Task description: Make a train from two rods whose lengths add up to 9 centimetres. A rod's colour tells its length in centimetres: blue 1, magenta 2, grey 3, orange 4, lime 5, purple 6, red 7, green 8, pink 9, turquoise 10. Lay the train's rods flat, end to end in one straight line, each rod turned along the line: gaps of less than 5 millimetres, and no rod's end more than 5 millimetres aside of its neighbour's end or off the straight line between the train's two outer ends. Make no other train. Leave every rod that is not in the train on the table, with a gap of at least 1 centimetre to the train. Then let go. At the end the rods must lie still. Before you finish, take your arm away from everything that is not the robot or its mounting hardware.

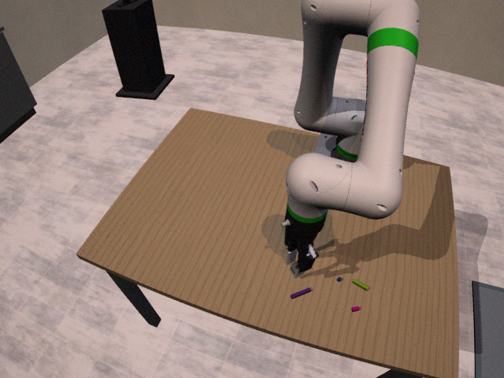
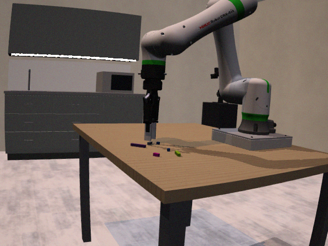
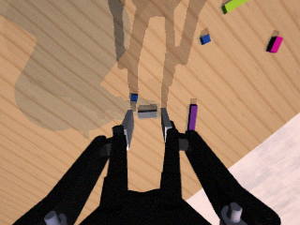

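Top view: the gripper [image 1: 300, 263] points down at the table [image 1: 195, 195], just above the wood. Four rods show here: one purple rod [image 1: 301, 293], one blue rod [image 1: 339, 279], one lime rod [image 1: 361, 284] and one magenta rod [image 1: 355, 309], all lying apart from one another.

Exterior view: six rods can be counted. One grey rod [image 2: 149, 143] lies right under the fingertips, a second blue rod [image 2: 158, 143] just beside it, the purple rod [image 2: 138, 145] to its other side. Farther out lie the first blue rod [image 2: 168, 149], the magenta rod [image 2: 156, 154] and the lime rod [image 2: 177, 153].

Wrist view: the fingers stand partly apart, one on each side of the grey rod [image 3: 146, 111], holding nothing; the rod rests on the table.
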{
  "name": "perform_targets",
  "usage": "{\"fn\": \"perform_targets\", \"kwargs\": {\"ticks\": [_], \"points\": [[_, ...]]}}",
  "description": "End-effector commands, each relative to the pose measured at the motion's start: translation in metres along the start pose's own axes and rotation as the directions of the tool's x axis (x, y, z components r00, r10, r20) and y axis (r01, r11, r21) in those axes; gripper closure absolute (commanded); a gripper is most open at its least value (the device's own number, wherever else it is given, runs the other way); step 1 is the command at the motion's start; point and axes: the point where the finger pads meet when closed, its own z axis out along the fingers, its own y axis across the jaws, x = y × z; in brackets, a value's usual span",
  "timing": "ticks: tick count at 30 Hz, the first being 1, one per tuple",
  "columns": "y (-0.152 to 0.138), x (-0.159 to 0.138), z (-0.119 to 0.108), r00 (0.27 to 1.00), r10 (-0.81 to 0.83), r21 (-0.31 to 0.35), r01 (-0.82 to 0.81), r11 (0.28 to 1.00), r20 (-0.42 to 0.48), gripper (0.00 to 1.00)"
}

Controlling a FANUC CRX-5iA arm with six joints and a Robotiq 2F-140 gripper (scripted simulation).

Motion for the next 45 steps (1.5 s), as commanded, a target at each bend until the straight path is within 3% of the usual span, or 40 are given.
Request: {"fn": "perform_targets", "kwargs": {"ticks": [1, 45], "points": [[0.000, 0.000, 0.000, 1.000, 0.000, 0.000, 0.000, 1.000, 0.000, 0.72], [0.000, 0.000, 0.017, 1.000, 0.000, 0.000, 0.000, 1.000, 0.000, 0.72]]}}
